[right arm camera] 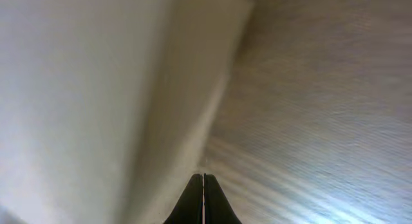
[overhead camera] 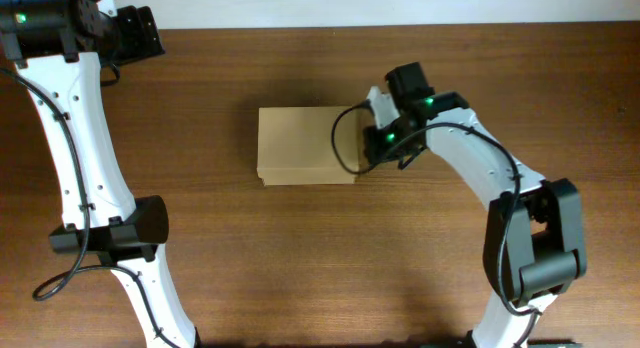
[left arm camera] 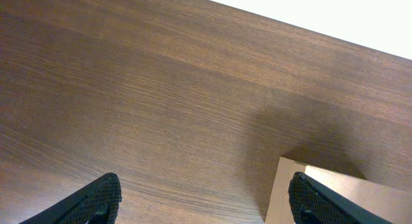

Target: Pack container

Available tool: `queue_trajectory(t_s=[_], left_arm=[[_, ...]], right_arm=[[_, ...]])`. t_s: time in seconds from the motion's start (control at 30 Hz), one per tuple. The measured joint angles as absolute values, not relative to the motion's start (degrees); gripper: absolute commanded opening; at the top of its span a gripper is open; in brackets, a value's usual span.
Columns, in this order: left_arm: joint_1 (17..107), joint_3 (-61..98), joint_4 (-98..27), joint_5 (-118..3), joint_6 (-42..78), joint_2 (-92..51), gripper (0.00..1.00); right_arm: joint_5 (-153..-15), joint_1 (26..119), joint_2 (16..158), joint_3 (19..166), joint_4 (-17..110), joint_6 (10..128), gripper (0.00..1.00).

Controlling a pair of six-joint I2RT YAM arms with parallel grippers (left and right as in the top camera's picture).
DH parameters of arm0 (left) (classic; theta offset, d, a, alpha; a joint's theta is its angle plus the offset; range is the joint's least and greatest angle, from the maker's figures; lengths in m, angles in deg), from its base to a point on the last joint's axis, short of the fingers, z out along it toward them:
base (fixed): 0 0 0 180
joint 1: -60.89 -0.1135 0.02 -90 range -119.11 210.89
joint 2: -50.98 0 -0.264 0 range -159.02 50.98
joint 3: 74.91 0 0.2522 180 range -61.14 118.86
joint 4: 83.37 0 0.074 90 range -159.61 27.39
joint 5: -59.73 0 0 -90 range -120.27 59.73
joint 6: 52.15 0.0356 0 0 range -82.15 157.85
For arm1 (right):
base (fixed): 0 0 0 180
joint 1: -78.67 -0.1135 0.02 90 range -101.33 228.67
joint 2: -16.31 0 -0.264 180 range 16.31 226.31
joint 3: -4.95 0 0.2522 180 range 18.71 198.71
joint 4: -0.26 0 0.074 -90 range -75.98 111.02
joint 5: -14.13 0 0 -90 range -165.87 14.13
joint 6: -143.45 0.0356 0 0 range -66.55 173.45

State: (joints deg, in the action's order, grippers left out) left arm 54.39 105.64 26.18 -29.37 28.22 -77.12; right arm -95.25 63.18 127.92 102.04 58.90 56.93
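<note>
The container (overhead camera: 303, 146) is a plain tan cardboard box with its lid down, lying in the middle of the wooden table. My right gripper (overhead camera: 370, 148) is at the box's right edge. In the right wrist view its fingers (right arm camera: 204, 179) are pressed together with nothing between them, right beside the blurred box side (right arm camera: 96, 102). My left gripper (overhead camera: 150, 33) is at the far left of the table, away from the box. In the left wrist view its fingers (left arm camera: 206, 201) are wide open and empty, with a corner of the box (left arm camera: 335, 195) at the lower right.
The wooden table (overhead camera: 200, 248) stretches around the box. A white surface lies beyond the table's far edge (left arm camera: 322, 11). The white arm links stand at the left (overhead camera: 90, 168) and right (overhead camera: 500, 178).
</note>
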Motion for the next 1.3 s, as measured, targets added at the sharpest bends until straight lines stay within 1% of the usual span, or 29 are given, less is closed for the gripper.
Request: queue_trajectory(t_s=[0.03, 0.13, 0.3, 0.43, 0.5, 0.63, 0.7, 0.8, 0.83, 0.87, 0.9, 1.07, 1.3], left_arm=[[54.39, 105.64, 26.20, -29.37, 28.22, -77.12, 0.93], [54.39, 105.64, 25.74, -29.35, 28.29, -77.12, 1.00], [54.39, 105.61, 22.07, -26.74, 28.22, -77.12, 1.00], [54.39, 105.61, 14.97, -23.68, 28.24, -77.12, 1.00], [54.39, 105.61, 12.59, -22.92, 28.24, -77.12, 1.00], [54.39, 105.61, 9.64, -22.15, 29.60, -77.12, 1.00], [54.39, 105.61, 9.07, -21.87, 31.30, -77.12, 1.00], [54.39, 105.61, 8.96, -21.80, 34.34, -77.12, 1.00], [54.39, 105.61, 9.02, -21.78, 35.02, -77.16, 1.00], [54.39, 105.61, 9.09, -21.72, 35.72, -77.16, 1.00], [54.39, 105.61, 9.57, -21.63, 36.40, -77.22, 1.00], [54.39, 105.61, 10.07, -21.65, 37.03, -77.47, 1.00], [54.39, 105.61, 10.07, -21.63, 37.05, -77.84, 1.00]], right_arm=[[-94.94, 64.40, 127.92, 102.04, 58.81, 57.20, 0.04], [-94.62, 70.20, 127.92, 102.04, 58.77, 57.79, 0.04], [-97.96, 81.54, 127.92, 102.06, 59.14, 57.94, 0.04], [-100.67, 88.01, 127.94, 104.03, 62.35, 57.74, 0.04], [-101.31, 90.30, 128.01, 107.74, 65.83, 56.87, 0.04], [-98.77, 93.19, 128.14, 123.00, 76.43, 52.96, 0.04], [-96.98, 93.52, 128.12, 128.94, 78.79, 51.84, 0.04], [-93.20, 93.63, 127.61, 141.84, 82.51, 49.77, 0.04], [-92.76, 93.63, 127.61, 143.89, 82.90, 49.57, 0.18], [-92.08, 93.63, 127.57, 148.05, 83.21, 49.13, 0.64], [-91.47, 93.63, 127.46, 151.54, 84.15, 48.69, 0.99], [-91.27, 93.63, 127.39, 154.43, 87.12, 48.48, 0.99], [-92.15, 93.52, 127.39, 154.47, 97.70, 48.32, 0.99]])
